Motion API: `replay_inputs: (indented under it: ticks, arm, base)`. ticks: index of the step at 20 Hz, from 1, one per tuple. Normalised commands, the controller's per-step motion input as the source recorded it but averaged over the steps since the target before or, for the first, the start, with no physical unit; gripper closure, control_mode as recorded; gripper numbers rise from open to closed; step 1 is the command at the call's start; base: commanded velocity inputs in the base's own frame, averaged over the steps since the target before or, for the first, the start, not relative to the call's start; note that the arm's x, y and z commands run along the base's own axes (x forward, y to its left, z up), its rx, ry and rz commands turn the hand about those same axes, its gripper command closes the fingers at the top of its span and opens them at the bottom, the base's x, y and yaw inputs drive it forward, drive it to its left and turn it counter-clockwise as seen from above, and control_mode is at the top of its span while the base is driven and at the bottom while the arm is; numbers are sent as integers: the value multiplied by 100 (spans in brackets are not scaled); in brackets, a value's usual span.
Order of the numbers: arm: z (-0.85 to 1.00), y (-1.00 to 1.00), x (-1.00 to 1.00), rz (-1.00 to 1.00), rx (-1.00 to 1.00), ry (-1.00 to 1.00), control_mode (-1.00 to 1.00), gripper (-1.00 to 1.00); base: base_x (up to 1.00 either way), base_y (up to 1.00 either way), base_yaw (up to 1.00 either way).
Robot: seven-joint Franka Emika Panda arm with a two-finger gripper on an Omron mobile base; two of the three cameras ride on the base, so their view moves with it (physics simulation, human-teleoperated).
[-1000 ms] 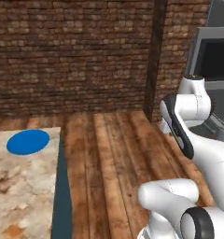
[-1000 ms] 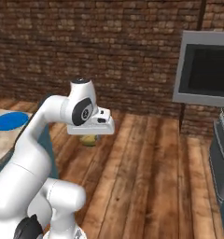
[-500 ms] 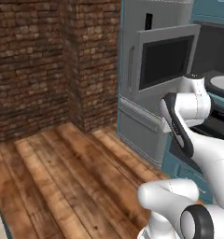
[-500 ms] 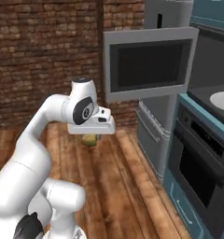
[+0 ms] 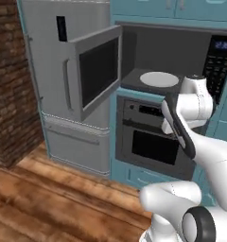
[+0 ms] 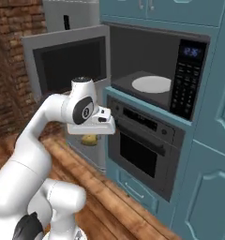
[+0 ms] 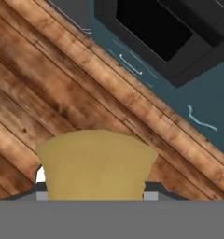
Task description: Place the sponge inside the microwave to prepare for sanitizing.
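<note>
The yellow sponge [image 6: 89, 139] hangs under my hand with the gripper [image 6: 90, 136] shut on it, pointing down at the floor. Seen from the hand, the sponge [image 7: 96, 165] covers the fingertips, with wood floor below. The microwave [image 6: 154, 51] is built into the teal cabinets, above and to the right of the hand. Its door [image 6: 70, 60] is swung open to the left. Inside lies the pale turntable [image 6: 152, 84], bare, and the keypad [image 6: 186, 79] is on the right. From the left base camera, the microwave [image 5: 168, 49], door [image 5: 94, 71] and turntable [image 5: 159, 79] show beyond my arm.
A grey oven [image 6: 141, 144] sits right under the microwave, and its dark front [image 7: 160, 25] is near the hand. The tall grey fridge [image 5: 51, 71] stands left of the open door. A brick wall [image 5: 6, 85] is farther left. Wood floor [image 5: 49, 198] lies in front.
The whole picture has swung from the brick wall to the microwave front: the base moved. The arm's pose looks the same and the sponge stays in the gripper.
</note>
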Motion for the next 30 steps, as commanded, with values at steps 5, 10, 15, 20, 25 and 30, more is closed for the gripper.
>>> replay_inputs:
  ticks: [5,10,15,20,25,30]
  arm:
    - [0,0,0,0,0,0,100,100]
    - [0,0,0,0,0,0,100,100]
    - [0,0,0,0,0,0,100,100]
    - [0,0,0,0,0,0,100,100]
    - [0,0,0,0,0,0,100,100]
    - [0,0,0,0,0,0,100,100]
  base:
    - [86,3,-65]
    - [71,49,-39]
    - [54,86,-20]
    - [68,39,1]
    - [79,-4,16]
    - [41,-3,13]
